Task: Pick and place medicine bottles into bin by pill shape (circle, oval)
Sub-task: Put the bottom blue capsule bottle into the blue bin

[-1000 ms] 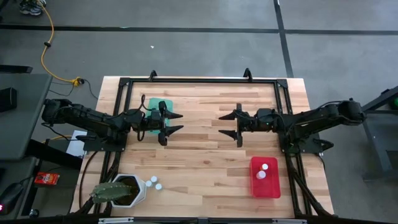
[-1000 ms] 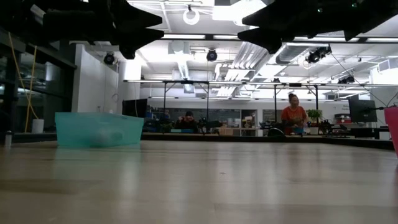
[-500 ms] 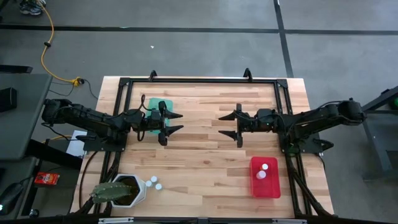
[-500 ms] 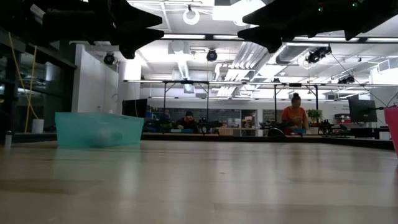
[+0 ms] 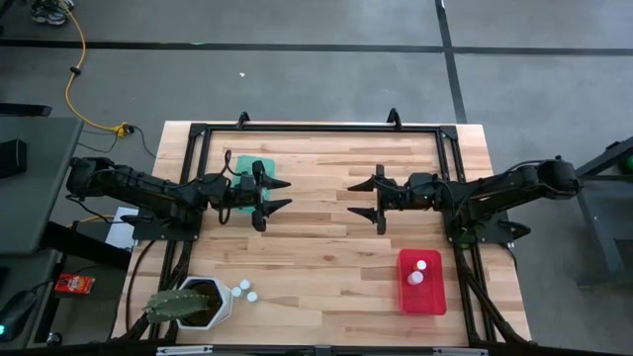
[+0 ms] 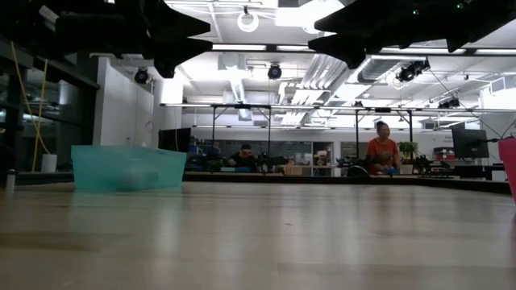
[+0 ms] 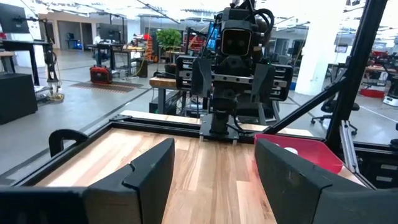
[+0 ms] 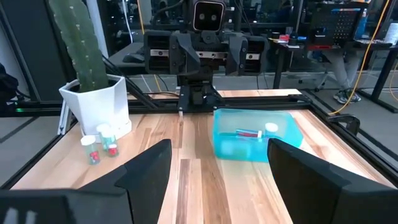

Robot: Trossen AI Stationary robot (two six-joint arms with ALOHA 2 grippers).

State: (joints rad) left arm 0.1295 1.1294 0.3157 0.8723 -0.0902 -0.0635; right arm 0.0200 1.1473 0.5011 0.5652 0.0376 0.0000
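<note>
You see the left gripper (image 5: 278, 195) and right gripper (image 5: 360, 198) facing each other above the wooden bench (image 5: 316, 257), both spread apart, empty; three white-capped translucent medicine bottles (image 5: 247, 291) stand beside the white hexagonal cactus pot (image 5: 220, 301).

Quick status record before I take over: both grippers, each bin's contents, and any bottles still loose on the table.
left gripper: open, empty, raised beside the teal bin
right gripper: open, empty, raised mid-table
teal bin: one bottle lying inside
red bin: two bottles
loose bottles: three, upright beside the cactus pot
table: nothing else on the wood
</note>
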